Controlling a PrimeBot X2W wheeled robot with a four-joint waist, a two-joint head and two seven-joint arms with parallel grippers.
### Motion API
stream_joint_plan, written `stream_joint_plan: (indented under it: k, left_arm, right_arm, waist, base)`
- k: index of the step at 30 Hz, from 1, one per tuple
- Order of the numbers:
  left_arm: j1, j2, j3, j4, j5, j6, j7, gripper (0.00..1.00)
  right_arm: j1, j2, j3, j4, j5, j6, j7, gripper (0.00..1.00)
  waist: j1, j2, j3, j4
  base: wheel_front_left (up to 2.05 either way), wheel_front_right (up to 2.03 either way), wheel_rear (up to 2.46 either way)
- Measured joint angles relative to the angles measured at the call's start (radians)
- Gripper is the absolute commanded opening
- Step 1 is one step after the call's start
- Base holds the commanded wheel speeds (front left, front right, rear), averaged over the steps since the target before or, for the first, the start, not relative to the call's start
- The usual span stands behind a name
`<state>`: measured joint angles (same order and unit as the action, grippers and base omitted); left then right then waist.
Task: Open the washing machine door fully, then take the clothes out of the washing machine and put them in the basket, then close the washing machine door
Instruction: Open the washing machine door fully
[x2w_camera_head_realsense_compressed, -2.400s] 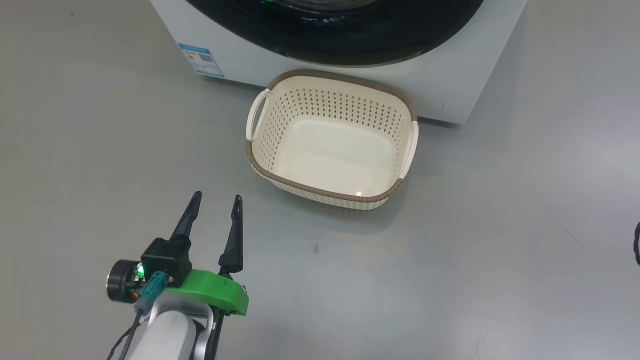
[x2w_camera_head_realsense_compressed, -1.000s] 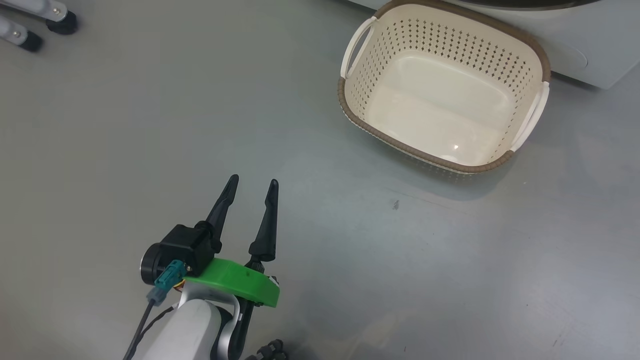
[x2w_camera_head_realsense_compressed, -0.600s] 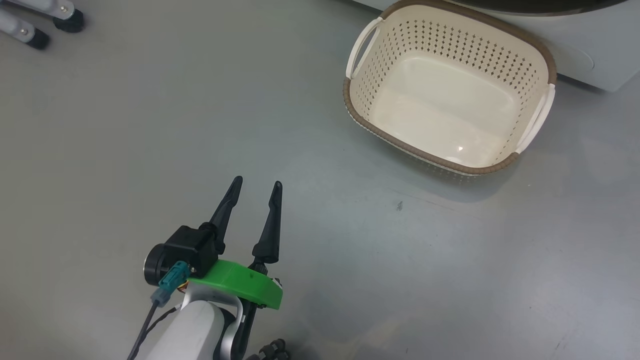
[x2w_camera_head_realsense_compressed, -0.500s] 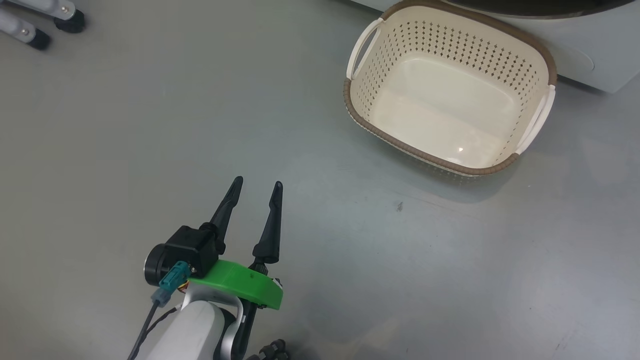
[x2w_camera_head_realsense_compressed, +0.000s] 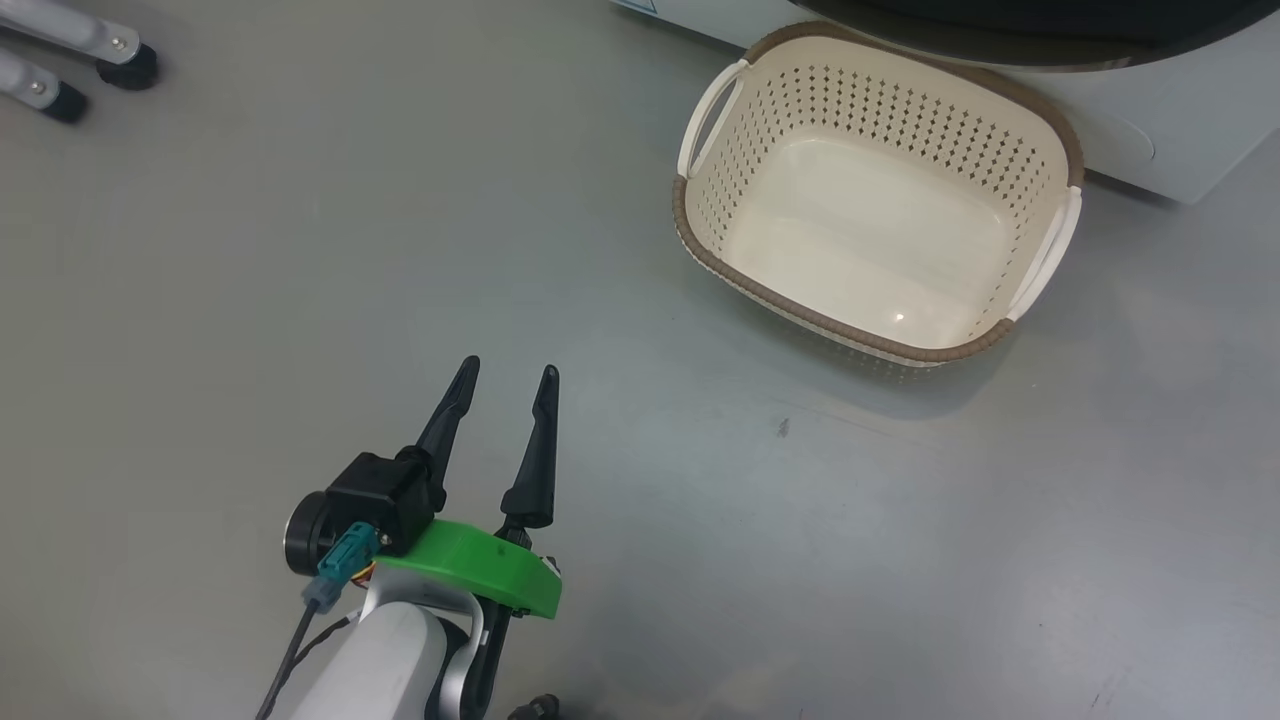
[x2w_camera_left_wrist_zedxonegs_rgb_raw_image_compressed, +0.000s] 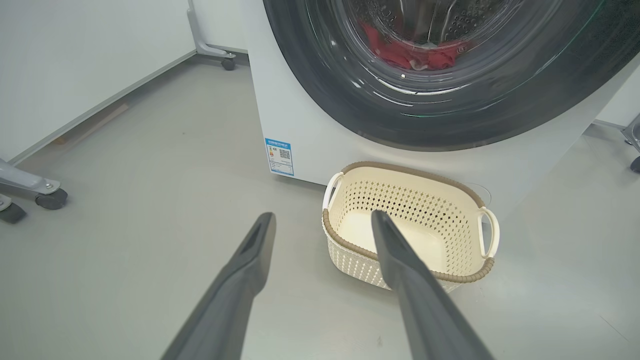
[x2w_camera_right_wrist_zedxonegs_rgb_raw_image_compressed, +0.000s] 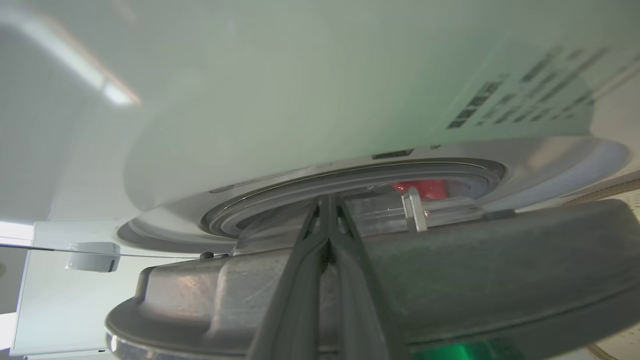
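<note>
Washing machine (x2w_camera_left_wrist_zedxonegs_rgb_raw_image_compressed: 310, 125): white front-loading box on the floor (x2w_camera_head_realsense_compressed: 300, 250); small blue label (x2w_camera_left_wrist_zedxonegs_rgb_raw_image_compressed: 279, 156) at a lower corner of its front panel.
Washing machine door (x2w_camera_left_wrist_zedxonegs_rgb_raw_image_compressed: 450, 130): round, with a wide glossy black rim and bulging clear glass; appears slightly ajar in the right wrist view.
Clothes (x2w_camera_left_wrist_zedxonegs_rgb_raw_image_compressed: 405, 52): bright red fabric, heaped low in the perforated drum (x2w_camera_left_wrist_zedxonegs_rgb_raw_image_compressed: 465, 20), seen through the glass.
Basket (x2w_camera_head_realsense_compressed: 880, 110): cream, with perforated sides, a brown rim and two side handles; upright just in front of the machine, below the door; bare bottom showing.

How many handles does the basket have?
2. The left handle is on the basket's left end, and the right handle is on the opposite end. Both show clearly, and none seem hidden.
</note>
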<state>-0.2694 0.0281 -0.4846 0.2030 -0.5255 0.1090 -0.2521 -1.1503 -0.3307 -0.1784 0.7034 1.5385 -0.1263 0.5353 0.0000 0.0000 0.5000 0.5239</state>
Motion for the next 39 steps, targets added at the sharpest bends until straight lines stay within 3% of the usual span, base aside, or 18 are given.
stream_joint_plan:
  k: [11,39]
  left_arm:
    - [0.000,0.000,0.003,0.016,0.008,0.000,0.000,1.00]
    - [0.004,0.001,0.014,0.052,0.042,0.002,0.000,1.00]
  right_arm:
    - [0.022,0.015,0.017,0.081,0.011,0.000,0.051,0.00]
    - [0.117,0.100,0.053,0.145,0.022,-0.001,0.121,0.00]
  waist:
    - [0.0000,0.0000,-0.045,-0.022]
    - [0.0000,0.0000,-0.153,-0.064]
  base:
    - [0.00,0.00,0.00]
    - [0.00,0.00,0.00]
